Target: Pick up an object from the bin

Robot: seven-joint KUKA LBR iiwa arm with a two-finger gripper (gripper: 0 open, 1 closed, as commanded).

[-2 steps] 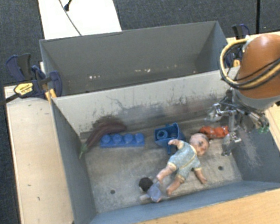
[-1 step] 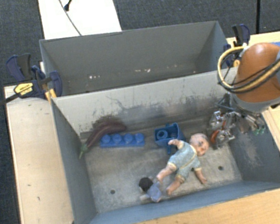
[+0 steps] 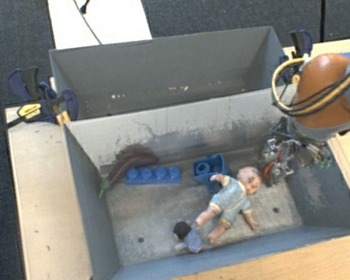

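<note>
My gripper point(image 3: 278, 158) hangs low at the right side of the bin, just right of a baby doll's head. The doll point(image 3: 230, 201) wears a pale blue outfit and lies sprawled on the bin floor, head toward the gripper and legs toward the front. A small square blue brick point(image 3: 207, 167) lies just behind the doll, left of the gripper. I see nothing held in the gripper.
A long blue studded brick point(image 3: 153, 175) and a dark purple toy eggplant lie at the back left. A small dark-haired figure point(image 3: 187, 235) rests by the front wall near the doll's feet. The arm's orange cover and cables sit above the right wall.
</note>
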